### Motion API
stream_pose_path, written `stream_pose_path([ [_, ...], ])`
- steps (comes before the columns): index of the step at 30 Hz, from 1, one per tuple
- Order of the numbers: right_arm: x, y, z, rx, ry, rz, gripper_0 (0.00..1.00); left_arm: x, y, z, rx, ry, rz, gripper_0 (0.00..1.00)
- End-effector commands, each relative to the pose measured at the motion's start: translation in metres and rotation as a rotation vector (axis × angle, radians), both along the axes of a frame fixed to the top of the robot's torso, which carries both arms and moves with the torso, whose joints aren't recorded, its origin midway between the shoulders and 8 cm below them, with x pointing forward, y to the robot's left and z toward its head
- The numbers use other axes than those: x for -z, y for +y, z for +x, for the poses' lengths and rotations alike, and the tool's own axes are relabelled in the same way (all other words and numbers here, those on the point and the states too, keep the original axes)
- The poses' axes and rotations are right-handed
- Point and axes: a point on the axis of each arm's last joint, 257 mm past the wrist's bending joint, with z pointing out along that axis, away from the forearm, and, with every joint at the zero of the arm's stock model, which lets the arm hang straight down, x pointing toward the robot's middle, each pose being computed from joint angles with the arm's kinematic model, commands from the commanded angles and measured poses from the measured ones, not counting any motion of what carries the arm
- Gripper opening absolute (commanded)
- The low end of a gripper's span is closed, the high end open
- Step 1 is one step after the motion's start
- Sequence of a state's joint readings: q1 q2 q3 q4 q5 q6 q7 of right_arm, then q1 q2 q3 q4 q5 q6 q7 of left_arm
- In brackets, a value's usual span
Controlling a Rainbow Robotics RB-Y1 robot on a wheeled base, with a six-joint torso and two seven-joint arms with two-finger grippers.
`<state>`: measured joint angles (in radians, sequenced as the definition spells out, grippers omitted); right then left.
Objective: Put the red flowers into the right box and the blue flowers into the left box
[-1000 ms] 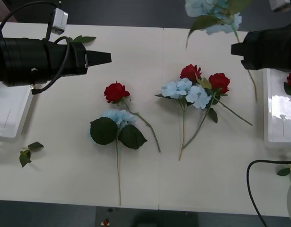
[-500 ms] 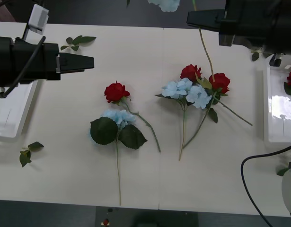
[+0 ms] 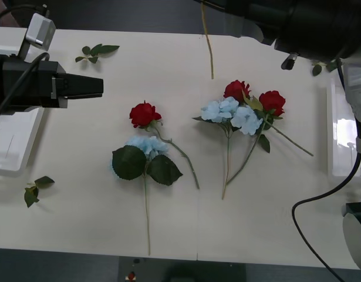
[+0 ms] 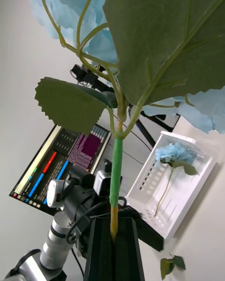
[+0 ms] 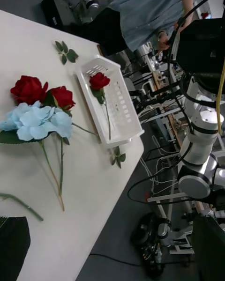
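On the table [image 3: 80, 194], red flowers [image 3: 145, 114] and blue flowers [image 3: 146, 145] lie loose between the boxes. The left gripper [image 3: 92, 86], jaws apart, hovers beside the left box [image 3: 13, 141]. Beyond, the right gripper [image 4: 114, 250] pinches a raised blue flower [image 4: 115, 178], fluffy pale bloom, broad serrated leaves.
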<state>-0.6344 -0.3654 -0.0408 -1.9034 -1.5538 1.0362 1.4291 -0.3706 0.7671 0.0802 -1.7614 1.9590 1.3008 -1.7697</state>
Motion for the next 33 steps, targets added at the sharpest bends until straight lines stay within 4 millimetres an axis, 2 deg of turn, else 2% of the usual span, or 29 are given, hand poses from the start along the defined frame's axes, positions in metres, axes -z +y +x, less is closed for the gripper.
stream_pose_path([
  [1, -0.024, 0.017, -0.009, -0.008, -0.112, -0.013, 0.00, -0.033, -0.038, -0.006, 0.029, 0.002, -0.089, 1.00],
  [12, -0.011, 0.052, -0.006, -0.010, -0.136, -0.059, 0.00, -0.071, -0.084, -0.026, 0.071, 0.102, -0.148, 1.00],
  [16, -0.011, 0.061, -0.006, -0.021, -0.135, -0.060, 0.00, -0.077, -0.100, -0.033, 0.101, 0.104, -0.151, 1.00],
  [23, -0.011, 0.063, -0.005, -0.026, -0.129, -0.054, 0.00, -0.070, -0.118, -0.039, 0.134, 0.111, -0.136, 1.00],
  [28, -0.011, 0.063, -0.005, -0.026, -0.129, -0.054, 0.00, -0.059, -0.123, -0.038, 0.131, 0.106, -0.106, 1.00],
  [33, -0.011, 0.063, -0.005, -0.026, -0.129, -0.054, 0.00, -0.057, -0.131, -0.035, 0.127, 0.097, -0.100, 1.00],
])
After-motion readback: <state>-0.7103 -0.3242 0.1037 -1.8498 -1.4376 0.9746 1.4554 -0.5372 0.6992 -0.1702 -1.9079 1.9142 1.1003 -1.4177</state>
